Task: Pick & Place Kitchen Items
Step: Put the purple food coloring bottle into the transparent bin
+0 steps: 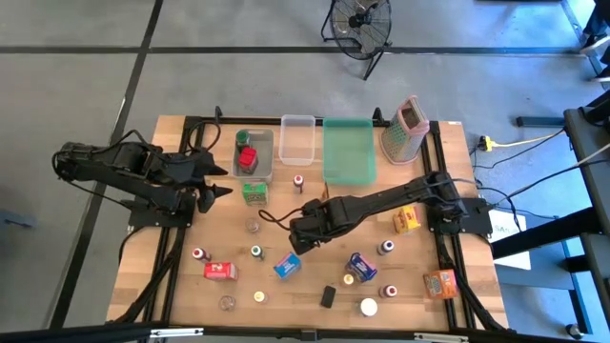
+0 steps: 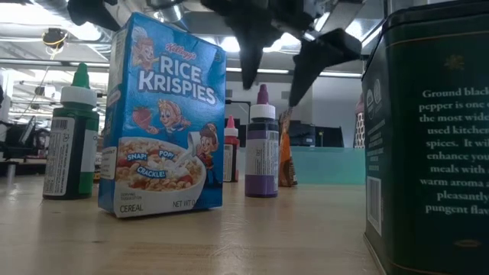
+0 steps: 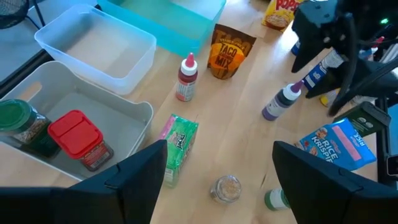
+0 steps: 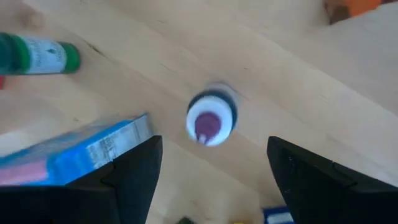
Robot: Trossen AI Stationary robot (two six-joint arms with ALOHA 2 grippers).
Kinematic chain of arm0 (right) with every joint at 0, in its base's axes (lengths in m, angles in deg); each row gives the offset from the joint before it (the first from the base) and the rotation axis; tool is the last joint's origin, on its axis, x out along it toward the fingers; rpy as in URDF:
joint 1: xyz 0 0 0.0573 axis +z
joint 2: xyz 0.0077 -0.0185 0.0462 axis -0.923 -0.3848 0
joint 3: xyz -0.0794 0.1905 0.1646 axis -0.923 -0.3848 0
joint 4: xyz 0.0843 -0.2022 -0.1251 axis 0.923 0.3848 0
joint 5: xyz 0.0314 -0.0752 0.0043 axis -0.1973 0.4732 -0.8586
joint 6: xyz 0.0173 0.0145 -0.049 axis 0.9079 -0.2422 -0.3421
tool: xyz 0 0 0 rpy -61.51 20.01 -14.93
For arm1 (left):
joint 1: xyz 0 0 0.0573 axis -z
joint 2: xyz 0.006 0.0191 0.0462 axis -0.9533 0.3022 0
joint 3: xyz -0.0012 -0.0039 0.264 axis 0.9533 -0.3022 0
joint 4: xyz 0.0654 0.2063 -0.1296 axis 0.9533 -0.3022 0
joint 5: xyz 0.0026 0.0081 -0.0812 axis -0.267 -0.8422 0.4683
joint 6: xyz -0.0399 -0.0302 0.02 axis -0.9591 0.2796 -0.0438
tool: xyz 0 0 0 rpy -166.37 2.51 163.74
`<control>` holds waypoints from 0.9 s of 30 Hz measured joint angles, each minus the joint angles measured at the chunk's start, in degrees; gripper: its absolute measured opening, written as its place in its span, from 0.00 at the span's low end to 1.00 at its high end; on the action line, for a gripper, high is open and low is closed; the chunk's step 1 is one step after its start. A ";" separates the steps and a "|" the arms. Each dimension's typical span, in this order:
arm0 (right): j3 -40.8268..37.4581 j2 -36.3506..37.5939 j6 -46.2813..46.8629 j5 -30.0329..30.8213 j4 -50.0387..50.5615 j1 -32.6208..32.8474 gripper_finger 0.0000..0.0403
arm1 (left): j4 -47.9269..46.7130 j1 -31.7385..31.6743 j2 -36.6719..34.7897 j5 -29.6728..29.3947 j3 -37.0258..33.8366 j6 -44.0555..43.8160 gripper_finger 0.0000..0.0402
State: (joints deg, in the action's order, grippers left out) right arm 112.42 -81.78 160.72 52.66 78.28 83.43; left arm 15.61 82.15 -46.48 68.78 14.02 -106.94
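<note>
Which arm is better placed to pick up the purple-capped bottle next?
Right. Its open pincer hangs directly above the purple bottle, which stands upright beside the Rice Krispies box. The left pincer, also open, sits farther off by the bin, near the green box.

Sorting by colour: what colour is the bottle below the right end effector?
Purple bottle, clearest in the low view.

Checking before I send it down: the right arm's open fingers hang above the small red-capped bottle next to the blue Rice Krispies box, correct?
Not quite: the cap is purple, not red. The right wrist view looks down between the open fingers of the right gripper onto the small purple-capped bottle, with the blue Rice Krispies box beside it. The low view shows the same purple bottle under the fingers.
</note>
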 joint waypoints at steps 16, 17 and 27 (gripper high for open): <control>-0.03 -2.70 -3.71 0.85 -1.07 -1.23 0.73 | 0.00 0.00 -0.02 -0.02 0.00 0.13 0.71; -0.02 -2.79 -3.72 0.85 -1.05 -1.23 0.73 | 0.00 0.00 0.00 -0.02 0.00 0.13 0.71; -0.03 -2.85 -4.13 0.86 -0.69 -1.34 0.73 | 0.00 0.00 -0.02 -0.04 0.00 0.13 0.71</control>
State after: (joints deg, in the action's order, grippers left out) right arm 112.38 -84.63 156.60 53.52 77.59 82.09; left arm 15.61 82.15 -46.50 68.74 14.02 -106.80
